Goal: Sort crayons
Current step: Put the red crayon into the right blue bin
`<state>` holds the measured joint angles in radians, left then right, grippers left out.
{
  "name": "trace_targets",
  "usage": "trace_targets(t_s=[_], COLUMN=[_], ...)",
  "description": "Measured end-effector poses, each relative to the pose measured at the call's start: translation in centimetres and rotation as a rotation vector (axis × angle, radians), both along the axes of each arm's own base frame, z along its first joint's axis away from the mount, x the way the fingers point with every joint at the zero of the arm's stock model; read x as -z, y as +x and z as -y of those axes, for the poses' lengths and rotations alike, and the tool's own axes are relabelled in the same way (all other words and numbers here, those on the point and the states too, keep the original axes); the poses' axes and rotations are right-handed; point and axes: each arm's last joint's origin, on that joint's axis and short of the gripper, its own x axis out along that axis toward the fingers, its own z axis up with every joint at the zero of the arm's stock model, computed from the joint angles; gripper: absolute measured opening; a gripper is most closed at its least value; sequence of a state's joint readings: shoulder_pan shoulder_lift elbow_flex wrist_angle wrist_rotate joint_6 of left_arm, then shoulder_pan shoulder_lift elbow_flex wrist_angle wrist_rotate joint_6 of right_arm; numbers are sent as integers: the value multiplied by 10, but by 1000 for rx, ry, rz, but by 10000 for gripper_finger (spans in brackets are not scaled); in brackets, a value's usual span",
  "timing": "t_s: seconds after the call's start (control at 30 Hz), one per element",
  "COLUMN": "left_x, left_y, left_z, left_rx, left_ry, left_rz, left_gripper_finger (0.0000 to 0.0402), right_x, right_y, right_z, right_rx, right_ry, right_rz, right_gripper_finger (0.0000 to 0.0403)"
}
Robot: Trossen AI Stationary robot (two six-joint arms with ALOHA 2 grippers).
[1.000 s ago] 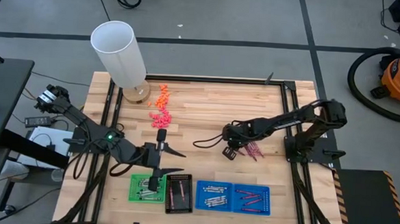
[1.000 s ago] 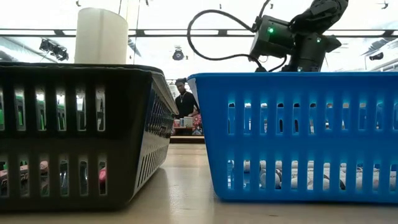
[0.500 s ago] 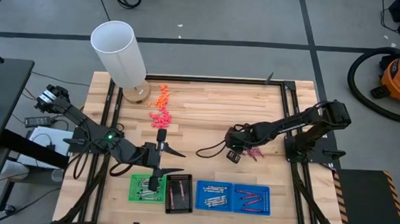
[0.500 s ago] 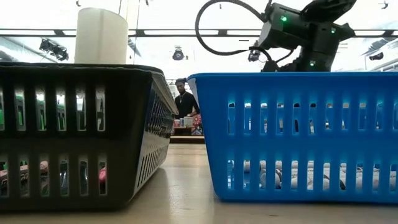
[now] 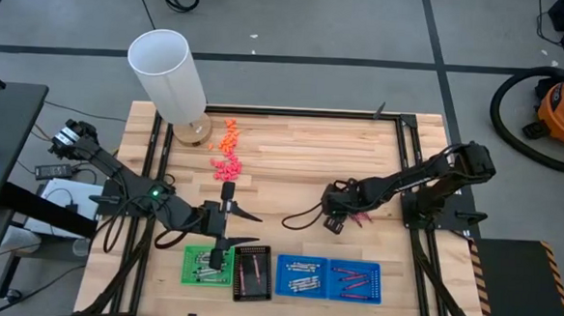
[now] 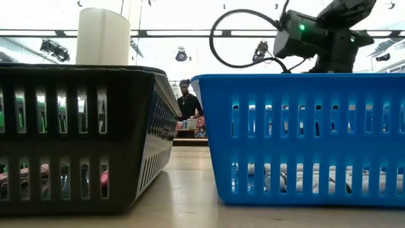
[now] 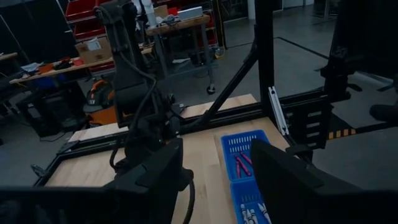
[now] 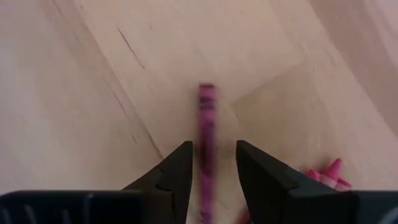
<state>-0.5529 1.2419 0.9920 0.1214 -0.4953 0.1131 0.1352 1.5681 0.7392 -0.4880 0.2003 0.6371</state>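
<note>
Between my right gripper's (image 8: 211, 171) spread fingers lies one magenta crayon (image 8: 206, 118), a thin paper-wrapped stick flat on the pale wood table (image 8: 93, 93), not yet pinched; over the last second I've shifted sideways and opened my fingers low over the table, so the grasp is near. My left gripper (image 5: 230, 225), also open, waits over the green tray (image 5: 195, 267).

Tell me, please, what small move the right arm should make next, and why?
Probably close the right end effector. In the right wrist view its fingers stand open on either side of a magenta crayon lying on the wooden table, so closing should grip it. The left end effector waits above the green tray.
</note>
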Motion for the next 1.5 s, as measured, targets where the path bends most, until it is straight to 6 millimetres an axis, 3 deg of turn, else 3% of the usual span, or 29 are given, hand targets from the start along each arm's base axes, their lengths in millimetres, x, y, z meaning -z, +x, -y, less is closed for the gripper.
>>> trace_targets(t_s=[0.17,0.53,0.67,0.83,1.07,1.27,1.5], left_x=[0,1,2,5,12,16,12], left_y=[0,0,0,1,6,9,12], left_z=[0,0,0,-4,-16,-25,-29], left_rx=[0,0,-1,-16,-70,-113,-136], left_ry=[1,10,18,33,33,-10,-74], left_rz=[-1,-7,-16,-47,-110,-148,-113], left_gripper_finger=[199,199,199,199,199,199,199], right_x=[2,2,-5,-30,-72,-96,-91], right_y=[-2,1,4,13,16,-7,-30], right_z=[-3,-5,-7,-14,-43,-79,-124], right_rx=[2,-7,-23,-72,-218,-340,-440], right_ry=[15,48,88,141,378,564,524], right_rz=[1,32,17,15,84,90,28], right_gripper_finger=[114,22,26,36,38,38,42])
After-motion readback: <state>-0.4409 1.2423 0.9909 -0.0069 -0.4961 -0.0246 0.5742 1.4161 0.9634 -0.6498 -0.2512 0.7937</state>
